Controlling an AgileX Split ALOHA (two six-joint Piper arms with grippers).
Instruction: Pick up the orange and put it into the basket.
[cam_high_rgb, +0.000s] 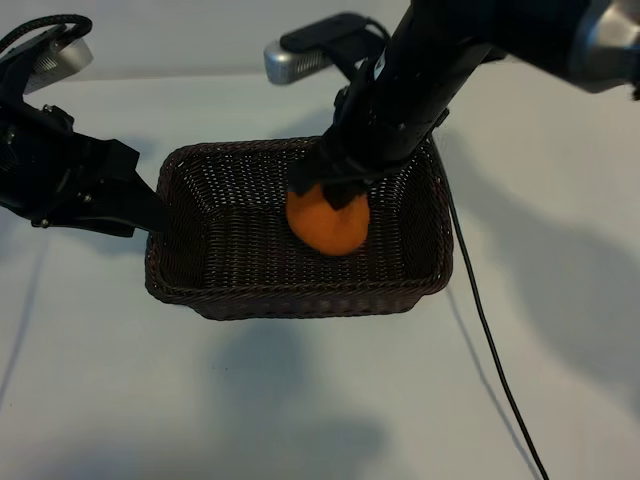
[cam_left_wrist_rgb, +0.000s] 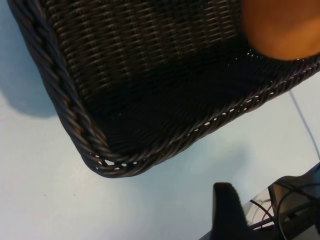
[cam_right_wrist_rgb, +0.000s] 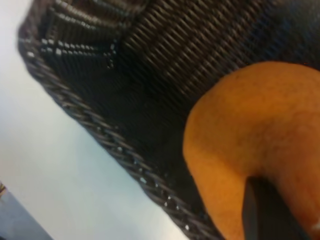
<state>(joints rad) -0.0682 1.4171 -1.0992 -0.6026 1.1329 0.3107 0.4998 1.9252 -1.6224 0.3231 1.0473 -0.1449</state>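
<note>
Right fingers: my right gripper (cam_high_rgb: 330, 192) is clamped on the matte, bumpy-skinned orange fruit (cam_high_rgb: 327, 222), pinching its upper part; in the right wrist view one dark finger (cam_right_wrist_rgb: 267, 212) lies against the skin.
Orange versus fingers: the orange (cam_right_wrist_rgb: 255, 145) hangs directly below the fingers, inside the rim line of the basket, over the floor a little toward the right end. I cannot tell whether it touches the weave yet.
Long axis: the fruit looks roundish from here; the knobby end is hidden, so I judge orientation hardly matters for the drop.
Nearer arm: the right arm is the one on the fruit; the left is well off to the side.
Coming move: I judge the release turns on this vertical line-up only, since woven floor lies under the fruit on all sides.
Basket: the large rectangular dark brown wicker basket (cam_high_rgb: 300, 300) with braided rim sits on the pale counter (cam_high_rgb: 300, 400); nothing else shows inside it.
Left fingers: my left gripper (cam_high_rgb: 150, 215) sits at the basket's left end with its fingers apart; I can't make out any grip on the rim (cam_left_wrist_rgb: 75, 130).
Far side: a thin black cable (cam_high_rgb: 490, 350) trails across the counter to the right.
</note>
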